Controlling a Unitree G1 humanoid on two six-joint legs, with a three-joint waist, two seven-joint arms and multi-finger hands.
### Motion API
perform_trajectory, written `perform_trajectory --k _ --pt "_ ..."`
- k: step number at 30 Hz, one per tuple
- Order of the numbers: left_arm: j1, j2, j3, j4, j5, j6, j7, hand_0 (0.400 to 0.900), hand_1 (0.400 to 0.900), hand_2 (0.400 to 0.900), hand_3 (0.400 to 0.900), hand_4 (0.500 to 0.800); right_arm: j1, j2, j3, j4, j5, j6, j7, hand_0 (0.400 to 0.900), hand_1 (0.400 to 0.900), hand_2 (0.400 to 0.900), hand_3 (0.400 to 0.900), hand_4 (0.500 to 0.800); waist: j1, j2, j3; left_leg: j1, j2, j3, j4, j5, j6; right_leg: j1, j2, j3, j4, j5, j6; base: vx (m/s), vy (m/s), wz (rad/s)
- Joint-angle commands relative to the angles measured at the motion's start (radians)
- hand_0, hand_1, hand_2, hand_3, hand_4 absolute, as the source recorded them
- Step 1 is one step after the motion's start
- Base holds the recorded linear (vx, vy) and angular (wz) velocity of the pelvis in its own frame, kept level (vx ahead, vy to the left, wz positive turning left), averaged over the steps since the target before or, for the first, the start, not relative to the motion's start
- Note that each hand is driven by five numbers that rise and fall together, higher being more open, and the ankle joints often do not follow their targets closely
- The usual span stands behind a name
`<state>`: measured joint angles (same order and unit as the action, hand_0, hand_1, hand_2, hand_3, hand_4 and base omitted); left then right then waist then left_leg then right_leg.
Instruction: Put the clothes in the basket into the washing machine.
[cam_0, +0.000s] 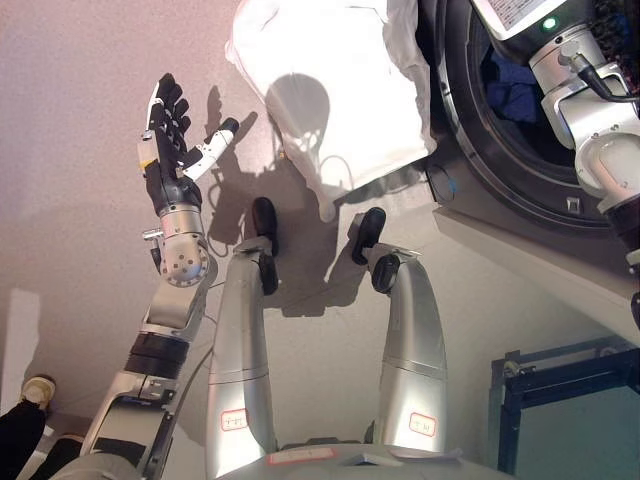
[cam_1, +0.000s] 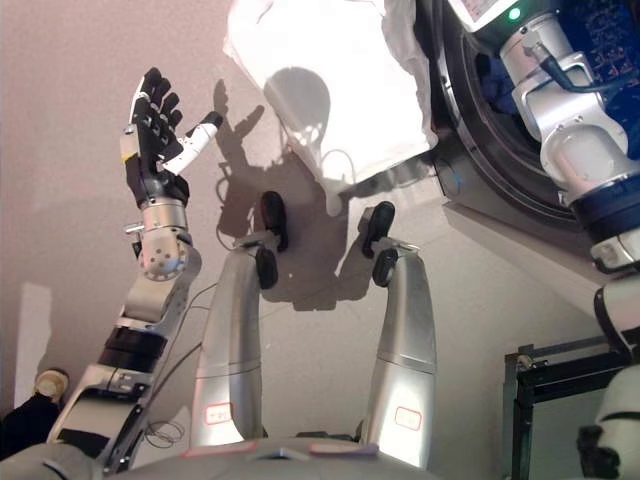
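A white soft-sided basket (cam_0: 335, 85) stands on the floor at the top centre, its contents washed out by bright light. Right of it is the round opening of the washing machine (cam_0: 500, 175), with dark blue cloth (cam_0: 510, 85) inside the drum. My left hand (cam_0: 172, 135) is raised over the floor to the left of the basket, open with fingers spread and holding nothing. My right arm (cam_0: 600, 140) reaches up across the drum opening. Its hand lies beyond the top edge of both views.
A dark metal frame (cam_0: 560, 400) stands at the lower right beside the washing machine. A person's shoe (cam_0: 38, 388) and dark trouser leg (cam_0: 15, 440) show at the lower left on the pale floor (cam_0: 70, 200).
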<state>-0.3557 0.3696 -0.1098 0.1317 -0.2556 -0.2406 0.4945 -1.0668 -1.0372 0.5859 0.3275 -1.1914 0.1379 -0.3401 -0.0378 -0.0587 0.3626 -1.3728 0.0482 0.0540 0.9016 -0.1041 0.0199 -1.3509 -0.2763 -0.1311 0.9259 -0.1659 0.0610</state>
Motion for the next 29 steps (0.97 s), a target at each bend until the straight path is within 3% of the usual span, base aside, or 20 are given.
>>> perform_trajectory --k 1,2,6,8,11,13,16,22,27,29 --pt "0.068 -0.025 0.072 -0.085 0.07 -0.054 0.017 0.9 0.9 0.9 0.9 0.8 0.062 -0.012 -0.135 -0.073 -0.015 0.048 -0.038 0.9 0.9 0.9 0.9 0.8 -0.022 0.021 -0.07 0.048 -0.006 -0.082 -0.046 -0.074 -0.05 0.004 0.034 -0.027 -0.028 -0.006 0.045 -0.01 0.01 -0.05" --pt "0.071 -0.024 0.069 -0.085 0.072 -0.052 0.016 0.9 0.9 0.9 0.9 0.8 0.098 -0.003 -0.172 -0.1 -0.011 0.042 -0.042 0.9 0.9 0.9 0.9 0.8 -0.021 0.018 -0.064 0.039 -0.007 -0.073 -0.051 -0.045 -0.041 -0.001 0.03 -0.034 -0.039 0.022 0.035 0.0 0.009 -0.05" --pt "0.081 -0.041 0.061 -0.079 0.077 -0.047 0.013 0.9 0.9 0.9 0.9 0.8 0.257 0.114 -0.303 -0.216 0.101 -0.039 -0.083 0.9 0.9 0.9 0.9 0.8 -0.026 0.021 -0.065 0.064 -0.001 -0.081 -0.06 -0.07 -0.047 0.027 0.04 -0.024 -0.036 -0.006 0.046 0.05 0.001 -0.03" --pt "0.075 -0.054 0.037 -0.062 0.072 -0.054 0.013 0.9 0.9 0.9 0.9 0.8 0.344 0.254 -0.353 -0.225 0.321 -0.125 -0.116 0.9 0.9 0.9 0.9 0.8 -0.025 0.019 -0.06 0.103 0.007 -0.076 -0.092 -0.061 -0.046 0.067 0.042 -0.028 -0.066 0.005 0.049 0.01 0.0 0.02" --pt "0.069 -0.083 -0.017 0.005 0.025 -0.057 -0.015 0.9 0.9 0.9 0.9 0.8 0.457 0.423 -0.358 -0.175 0.706 -0.249 -0.089 0.9 0.9 0.9 0.9 0.8 -0.023 0.011 -0.053 0.189 0.023 -0.064 -0.181 -0.008 -0.042 0.16 0.037 -0.049 -0.151 0.054 0.048 -0.06 -0.003 0.09" --pt "0.076 -0.094 -0.034 0.054 -0.03 -0.071 -0.04 0.9 0.9 0.9 0.9 0.8 0.51 0.477 -0.361 -0.117 0.86 -0.293 -0.084 0.9 0.9 0.9 0.9 0.8 -0.02 0.007 -0.051 0.272 0.028 -0.056 -0.249 0.006 -0.043 0.237 0.038 -0.058 -0.202 0.071 0.054 0.09 -0.011 0.03" --pt "0.081 -0.123 -0.05 0.165 -0.113 -0.073 -0.077 0.9 0.9 0.9 0.9 0.8 0.595 0.643 -0.386 -0.002 1.198 -0.367 -0.013 0.9 0.9 0.9 0.9 0.8 -0.018 -0.001 -0.038 0.435 0.035 -0.041 -0.346 0.026 -0.05 0.383 0.036 -0.065 -0.294 0.097 0.066 0.14 0.007 -0.04" --pt "0.093 -0.163 -0.046 0.414 -0.209 -0.062 -0.191 0.9 0.9 0.9 0.9 0.8 0.671 0.825 -0.443 0.247 1.508 -0.417 0.058 0.9 0.9 0.9 0.9 0.8 -0.016 -0.006 -0.017 0.792 0.039 -0.002 -0.523 0.042 -0.071 0.74 0.049 -0.101 -0.511 0.143 0.091 0.22 0.019 -0.06" --pt "0.127 -0.197 -0.033 0.571 -0.24 -0.051 -0.281 0.9 0.9 0.9 0.9 0.8 0.744 0.859 -0.455 0.405 1.552 -0.406 0.113 0.9 0.9 0.9 0.9 0.8 -0.017 0.006 -0.051 1.04 0.026 0.031 -0.678 0.083 -0.088 0.99 0.073 -0.119 -0.69 0.188 0.109 0.21 0.033 -0.08" --pt "0.141 -0.203 -0.027 0.655 -0.209 -0.042 -0.302 0.9 0.9 0.9 0.9 0.8 0.775 0.875 -0.461 0.477 1.58 -0.402 0.146 0.9 0.9 0.9 0.9 0.8 -0.019 0.011 -0.08 1.131 0.015 0.045 -0.755 0.103 -0.098 1.081 0.09 -0.122 -0.77 0.211 0.119 0.18 0.027 -0.1"
